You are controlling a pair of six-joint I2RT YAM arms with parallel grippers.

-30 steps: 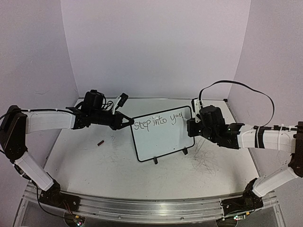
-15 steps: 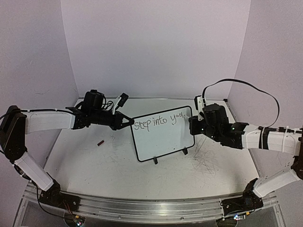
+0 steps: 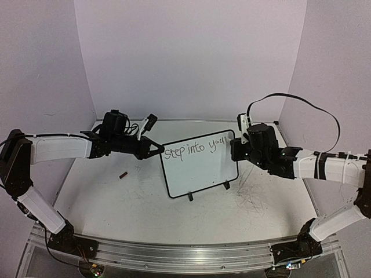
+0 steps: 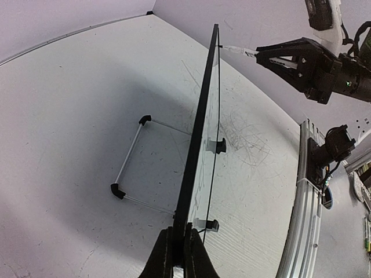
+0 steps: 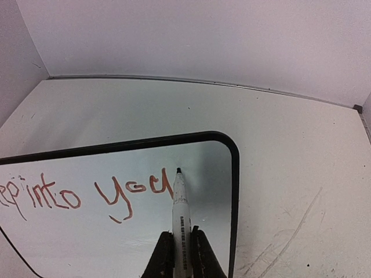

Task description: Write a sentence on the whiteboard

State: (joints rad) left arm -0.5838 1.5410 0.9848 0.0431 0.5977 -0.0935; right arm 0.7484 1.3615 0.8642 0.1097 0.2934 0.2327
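The whiteboard (image 3: pixel 203 171) stands on its feet mid-table, black-framed. The sentence (image 3: pixel 196 148) reads "step into you" along its top. My left gripper (image 3: pixel 157 149) is shut on the board's left edge; in the left wrist view the fingers (image 4: pixel 164 255) clamp the black frame (image 4: pixel 200 127). My right gripper (image 3: pixel 235 149) is shut on a white marker (image 5: pixel 181 211). The marker's tip touches the board just right of the last letter, near the top right corner. The writing (image 5: pixel 116 197) looks reddish in the right wrist view. My right gripper (image 5: pixel 181 236) points at the board (image 5: pixel 104 246).
A small dark red cap (image 3: pixel 123 174) lies on the tabletop left of the board. Grey scuffs (image 3: pixel 252 197) mark the table at the right. Walls close in at the back and sides. A metal rail (image 3: pixel 174 255) runs along the front edge.
My right arm has shifted slightly up and right with the marker at the end of "you". The left gripper and board have not moved.
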